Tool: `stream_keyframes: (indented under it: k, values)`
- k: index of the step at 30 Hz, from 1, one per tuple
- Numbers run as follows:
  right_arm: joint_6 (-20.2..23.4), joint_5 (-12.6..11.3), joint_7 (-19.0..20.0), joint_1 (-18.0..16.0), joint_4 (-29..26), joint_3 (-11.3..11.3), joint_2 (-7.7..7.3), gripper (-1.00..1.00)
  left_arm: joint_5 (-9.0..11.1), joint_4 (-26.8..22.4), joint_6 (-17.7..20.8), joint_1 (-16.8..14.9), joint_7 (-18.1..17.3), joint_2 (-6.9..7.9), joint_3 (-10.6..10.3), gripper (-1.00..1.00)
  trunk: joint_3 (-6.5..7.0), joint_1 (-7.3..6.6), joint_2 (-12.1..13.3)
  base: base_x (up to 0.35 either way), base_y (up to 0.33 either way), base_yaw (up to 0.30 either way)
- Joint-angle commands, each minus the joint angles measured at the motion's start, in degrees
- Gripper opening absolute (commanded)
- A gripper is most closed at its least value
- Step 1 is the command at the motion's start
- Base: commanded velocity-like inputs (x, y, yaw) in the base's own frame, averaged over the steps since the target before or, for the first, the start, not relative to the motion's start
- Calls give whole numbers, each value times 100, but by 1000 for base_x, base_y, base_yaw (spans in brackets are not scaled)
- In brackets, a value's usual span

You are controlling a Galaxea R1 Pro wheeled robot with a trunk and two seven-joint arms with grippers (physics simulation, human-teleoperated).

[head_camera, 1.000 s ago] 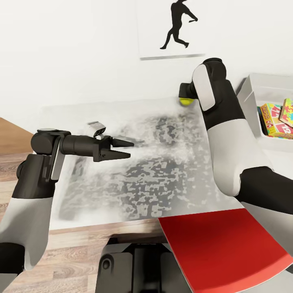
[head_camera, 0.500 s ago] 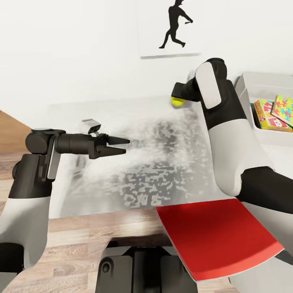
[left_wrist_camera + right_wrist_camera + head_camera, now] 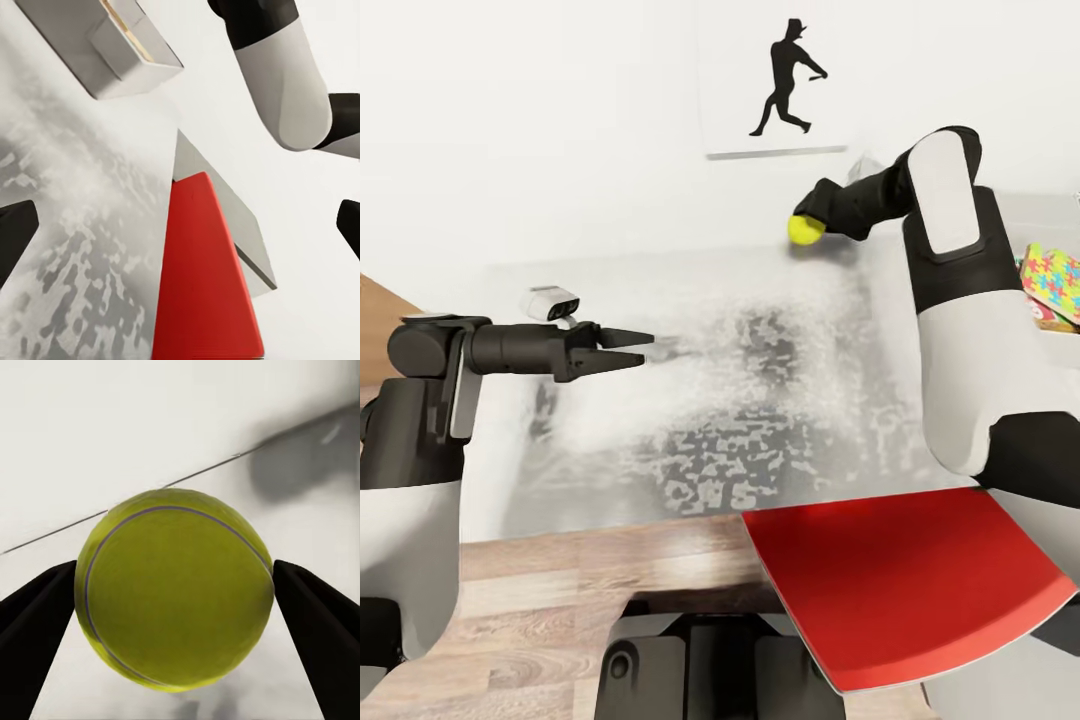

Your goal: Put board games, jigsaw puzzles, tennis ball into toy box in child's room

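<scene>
Right gripper [image 3: 807, 226] clamped on the tennis ball [image 3: 806, 229], held up off the table [image 3: 760, 330] near the far edge by the wall; in the wrist view, ball [image 3: 174, 589] squeezed snug between both dark fingers [image 3: 36, 619]. Left gripper [image 3: 643, 347] hovering over the table's left side, fingers wide open, nothing in them. Jigsaw puzzle [image 3: 1052, 279] peeking out at the far right behind the right arm; red panel [image 3: 905, 585] partly under the near table edge.
</scene>
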Motion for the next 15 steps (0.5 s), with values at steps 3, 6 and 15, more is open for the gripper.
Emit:
stream_keyframes:
  k: [3, 6, 15]
  values:
    - [6, -118, -56, -5, -30, -6, -26, -100, 3, -1, 64, -3, -22, 160, 2, 100, 22, 4, -8, 0, 0, 0]
    - [6, -479, -56, -2, -37, -9, -127, -100, 70, 5, 61, -3, -22, 347, 9, 100, 51, 4, -8, 0, 0, 0]
    - [6, -1507, -56, -8, -29, 36, -561, -100, 291, 24, 39, 15, -22, 825, 394, 100, 137, 4, -8, 0, 0, 0]
